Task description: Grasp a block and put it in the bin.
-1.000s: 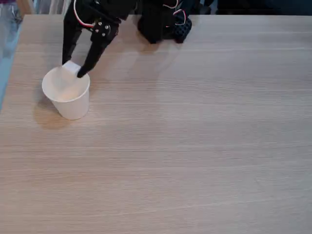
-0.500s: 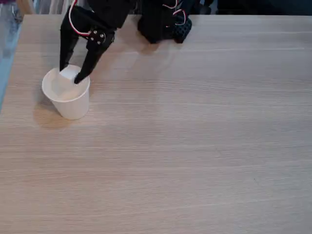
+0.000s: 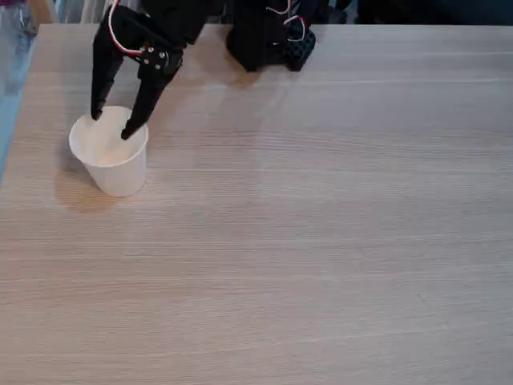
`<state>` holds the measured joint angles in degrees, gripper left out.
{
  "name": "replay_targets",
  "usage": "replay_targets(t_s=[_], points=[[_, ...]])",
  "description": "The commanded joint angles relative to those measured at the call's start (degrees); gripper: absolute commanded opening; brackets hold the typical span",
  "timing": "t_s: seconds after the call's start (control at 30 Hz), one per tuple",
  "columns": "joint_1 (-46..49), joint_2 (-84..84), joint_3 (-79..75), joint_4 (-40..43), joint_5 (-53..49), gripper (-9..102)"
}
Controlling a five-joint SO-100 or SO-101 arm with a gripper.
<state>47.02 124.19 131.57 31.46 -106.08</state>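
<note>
The bin is a white paper cup (image 3: pixel 110 164) standing upright at the left of the table in the fixed view. My black gripper (image 3: pixel 111 125) hangs over its rim, open, with one fingertip at the rim's far left and the other at its right. Nothing shows between the fingers. The block is out of view; inside the cup I can make out only pale white, so I cannot tell whether it lies there.
The arm's black base (image 3: pixel 264 36) stands at the table's far edge, right of the gripper. The wooden table (image 3: pixel 321 224) stretches wide to the right and toward the front. Its left edge runs close beside the cup.
The gripper held the white block over the cup's rim a second ago. It has since shifted left over the cup and opened, and the block is gone from between the fingers.
</note>
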Motion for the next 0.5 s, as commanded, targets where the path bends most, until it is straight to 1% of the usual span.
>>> replay_targets(t_s=[0.0, 0.23, 0.47], points=[[0.26, 0.26, -0.53, -0.79, -0.44, 23], [0.09, 0.7, -0.35, -0.79, -0.53, 22], [-3.34, 1.76, -0.53, -2.9, -0.35, 15]])
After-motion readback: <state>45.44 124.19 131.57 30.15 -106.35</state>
